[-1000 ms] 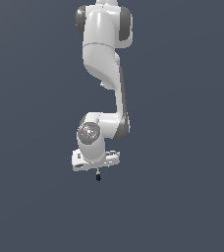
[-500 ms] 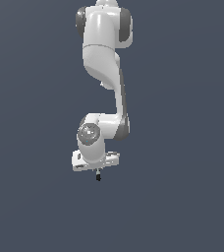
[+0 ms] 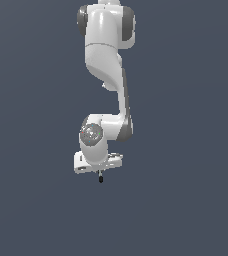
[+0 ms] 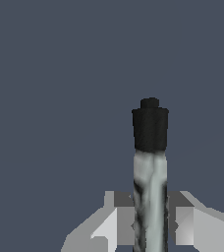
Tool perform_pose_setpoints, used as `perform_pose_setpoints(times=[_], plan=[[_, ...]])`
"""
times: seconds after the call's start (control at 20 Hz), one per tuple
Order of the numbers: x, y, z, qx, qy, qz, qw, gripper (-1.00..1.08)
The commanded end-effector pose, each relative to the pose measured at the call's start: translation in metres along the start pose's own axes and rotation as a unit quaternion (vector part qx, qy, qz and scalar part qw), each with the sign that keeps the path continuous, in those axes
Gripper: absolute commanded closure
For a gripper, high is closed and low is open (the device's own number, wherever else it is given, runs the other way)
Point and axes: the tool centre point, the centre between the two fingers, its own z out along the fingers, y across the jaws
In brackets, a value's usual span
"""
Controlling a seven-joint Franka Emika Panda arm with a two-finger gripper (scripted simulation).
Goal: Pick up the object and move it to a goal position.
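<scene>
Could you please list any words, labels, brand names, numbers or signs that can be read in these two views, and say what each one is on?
None: no readable text shows in either view.
The rod, held between the fingers of the hand, has a mottled light grey shaft and a black end, with no lettering.
The arm is plain white and grey in the exterior view; the round patch on its wrist joint shows only blurred reflections.

One rod (image 4: 150, 162), one pincer (image 4: 150, 224).

The exterior view stands well back, facing the whole arm (image 3: 106, 85). The wrist view looks close along the gripper (image 4: 151, 221); both share the rod (image 4: 150, 162) at six o'clock.
</scene>
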Motion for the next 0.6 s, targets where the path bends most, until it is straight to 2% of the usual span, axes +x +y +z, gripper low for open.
perform_pose_setpoints(times=[0.0, 0.3, 0.55], plan=[[0.000, -0.004, -0.007, 0.000, 0.001, 0.000, 1.0000, 1.08], [-0.004, -0.024, -0.035, 0.000, 0.001, 0.000, 1.0000, 1.08], [-0.009, -0.052, -0.075, 0.000, 0.001, 0.000, 1.0000, 1.08]])
